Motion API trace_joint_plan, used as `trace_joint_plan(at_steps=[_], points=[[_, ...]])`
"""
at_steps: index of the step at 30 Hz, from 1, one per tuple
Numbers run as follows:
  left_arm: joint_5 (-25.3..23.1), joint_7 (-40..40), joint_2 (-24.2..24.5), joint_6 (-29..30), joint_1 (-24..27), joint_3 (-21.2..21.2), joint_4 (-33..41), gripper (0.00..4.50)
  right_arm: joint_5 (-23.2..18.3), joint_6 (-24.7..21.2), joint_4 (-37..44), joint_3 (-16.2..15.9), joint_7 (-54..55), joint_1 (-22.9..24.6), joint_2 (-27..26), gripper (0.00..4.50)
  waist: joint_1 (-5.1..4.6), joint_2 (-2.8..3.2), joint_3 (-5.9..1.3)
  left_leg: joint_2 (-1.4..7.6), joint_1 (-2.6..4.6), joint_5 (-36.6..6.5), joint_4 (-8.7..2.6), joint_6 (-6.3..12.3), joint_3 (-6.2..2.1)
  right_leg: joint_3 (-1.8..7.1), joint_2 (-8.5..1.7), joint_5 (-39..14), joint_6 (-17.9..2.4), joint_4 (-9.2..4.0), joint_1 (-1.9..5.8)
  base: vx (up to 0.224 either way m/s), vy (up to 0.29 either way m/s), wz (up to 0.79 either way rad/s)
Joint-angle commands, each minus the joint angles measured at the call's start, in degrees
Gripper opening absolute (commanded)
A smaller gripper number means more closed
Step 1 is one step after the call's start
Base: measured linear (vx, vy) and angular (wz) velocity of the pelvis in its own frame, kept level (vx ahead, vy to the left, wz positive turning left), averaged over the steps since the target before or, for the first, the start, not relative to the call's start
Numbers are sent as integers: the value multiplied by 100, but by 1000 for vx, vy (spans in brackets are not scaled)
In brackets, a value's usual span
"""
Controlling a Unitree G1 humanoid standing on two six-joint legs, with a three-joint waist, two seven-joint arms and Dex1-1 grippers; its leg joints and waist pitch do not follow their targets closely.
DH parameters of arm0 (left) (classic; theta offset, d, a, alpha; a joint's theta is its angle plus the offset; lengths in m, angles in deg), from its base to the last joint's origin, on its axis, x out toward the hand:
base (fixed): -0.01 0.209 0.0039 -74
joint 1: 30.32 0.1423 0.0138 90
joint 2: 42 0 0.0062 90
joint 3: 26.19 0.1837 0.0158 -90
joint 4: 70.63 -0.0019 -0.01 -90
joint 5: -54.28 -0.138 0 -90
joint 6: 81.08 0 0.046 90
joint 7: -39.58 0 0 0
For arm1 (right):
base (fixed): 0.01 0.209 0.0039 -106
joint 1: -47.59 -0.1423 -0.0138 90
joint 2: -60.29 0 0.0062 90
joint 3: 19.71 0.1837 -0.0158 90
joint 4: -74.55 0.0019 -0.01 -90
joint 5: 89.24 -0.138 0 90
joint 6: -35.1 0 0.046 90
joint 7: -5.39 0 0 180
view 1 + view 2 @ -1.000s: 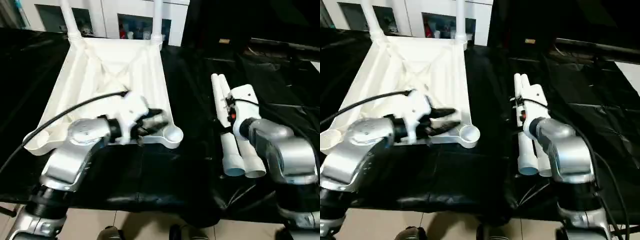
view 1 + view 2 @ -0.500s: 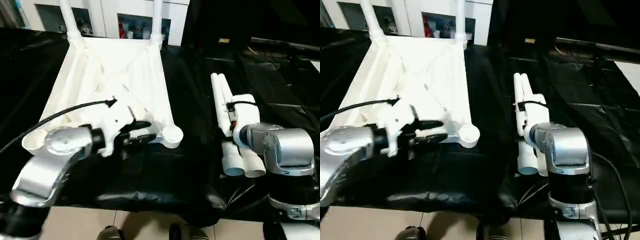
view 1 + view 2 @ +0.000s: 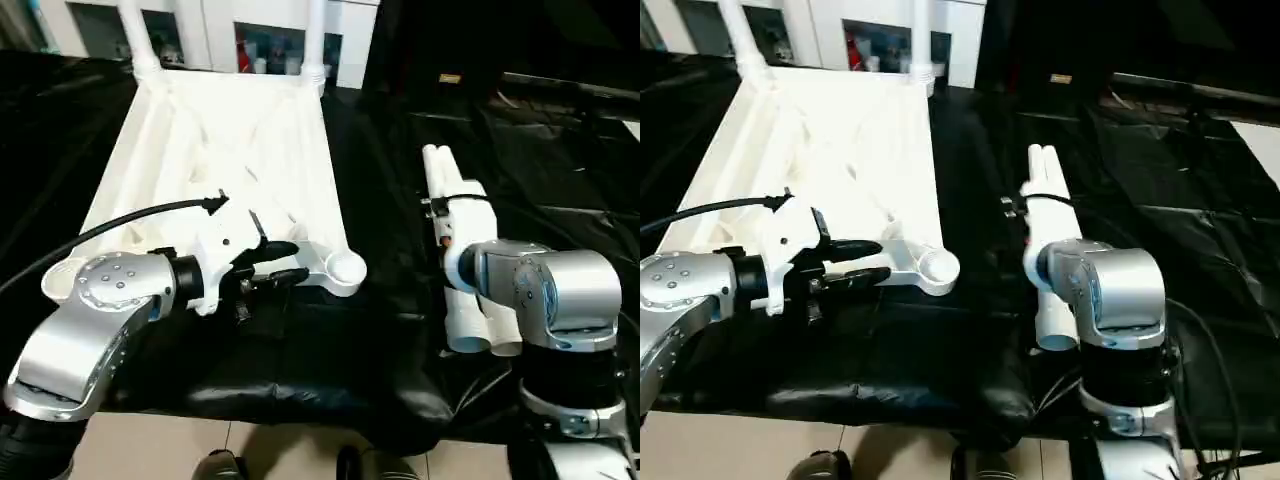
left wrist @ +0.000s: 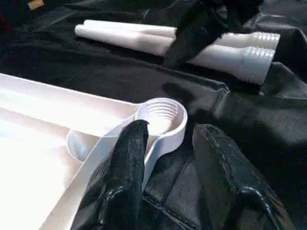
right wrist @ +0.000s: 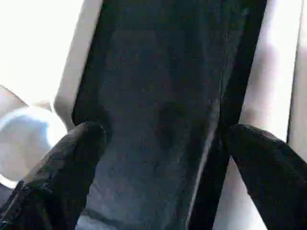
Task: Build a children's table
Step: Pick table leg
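- The children's table top lies upside down on the left half of the black-draped tabletop, its ribbed underside facing up; its long sides run from the near edge toward the far edge.
- Two legs already stand in the two far corner sockets, close to the tabletop's far edge.
- The near right corner socket is empty, as is the near left one; both sit a little back from the tabletop's near edge, with a strip of bare black cover in front of them.
- The left gripper is partly open and straddles the top's rim right at the near right socket: one finger lies on the rim, the other outside it over the cover. It grips nothing.
- Two loose legs lie side by side on the right half, pointing from near edge to far edge, well apart from the table top; a bare black lane runs between them and the top.
- The right gripper is spread wide and empty, hanging over that lane just beside the loose legs.
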Motion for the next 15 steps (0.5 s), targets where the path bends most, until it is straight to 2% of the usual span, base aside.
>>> trace_joint_plan(at_steps=[1, 5, 10, 15], points=[[33, 3, 26, 49, 66, -11, 155, 186, 182, -11, 116, 107, 170, 7, 122, 446, -2, 86, -362, -36, 156, -1225, -390, -504, -10, 180, -189, -1597, -426, -391, 252, 0, 0, 0], [44, -6, 32, 56, 76, 5, 176, 186, 318, -24, -43, -13, 341, 145, 286, 446, 15, 82, -364, -40, 152, -1182, -392, -551, -8, 182, -185, -1562, -384, -391, 263, 0, 0, 0], [97, -4, 67, 69, 114, 26, 227, 186, 337, -103, -131, -165, 422, 371, 395, 446, -4, 55, -369, -51, 122, -1192, -382, -501, -16, 179, -194, -1661, -351, -398, 282, 0, 0, 0], [203, -39, 82, 109, 143, 52, 313, 186, 233, -255, -161, -182, 375, 476, 282, 446, -9, 64, -362, -47, 131, -1261, -379, -470, -16, 179, -189, -1729, -364, -405, 262, 0, 0, 0]])
